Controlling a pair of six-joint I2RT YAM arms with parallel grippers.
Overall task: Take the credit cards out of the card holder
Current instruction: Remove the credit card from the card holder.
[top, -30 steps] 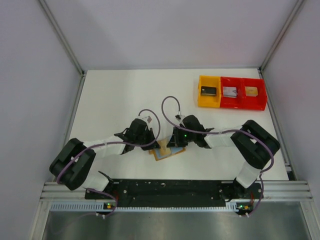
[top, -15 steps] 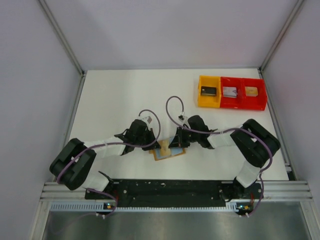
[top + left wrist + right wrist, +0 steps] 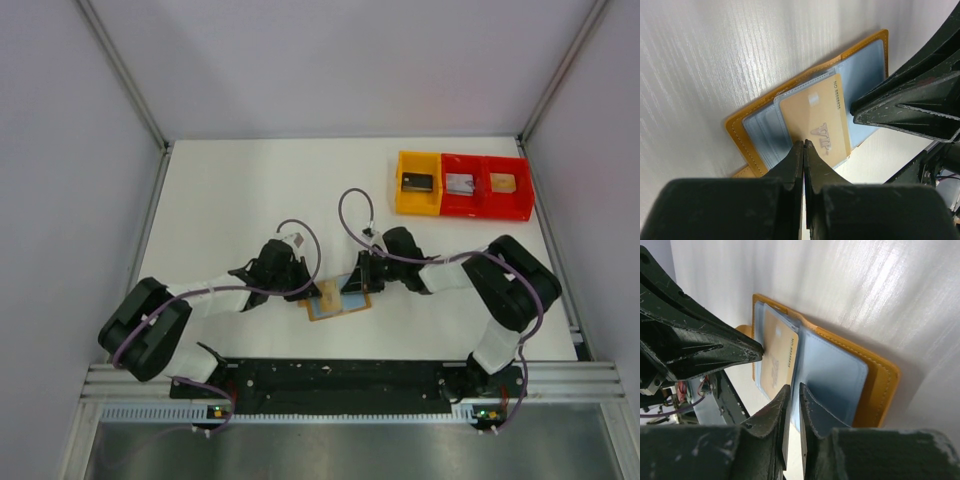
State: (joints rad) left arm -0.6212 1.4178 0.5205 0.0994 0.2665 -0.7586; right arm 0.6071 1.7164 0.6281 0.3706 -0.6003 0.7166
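The tan card holder (image 3: 325, 311) lies open on the table between both arms, its orange rim (image 3: 740, 132) framing grey-blue inner leaves. A gold card marked VIP (image 3: 815, 120) sits in a clear sleeve on top. My left gripper (image 3: 804, 144) is shut, its tips pressed down on that gold card's near edge. My right gripper (image 3: 792, 387) has its jaws almost together, with the edge of a thin grey-blue leaf (image 3: 832, 375) in the narrow gap. I cannot tell whether that leaf is a credit card or a pocket. The right fingers (image 3: 900, 107) touch just beside the gold card.
A yellow tray (image 3: 400, 185) and a joined red tray (image 3: 526, 188) stand at the back right, each compartment holding a small rectangle. Metal frame posts and pale walls close in the table on both sides. The arm bases sit on the black rail at the near edge.
The right gripper has shifted a little to the right, and more of the grey-blue leaf shows beside it. The left gripper and the card holder have stayed in place.
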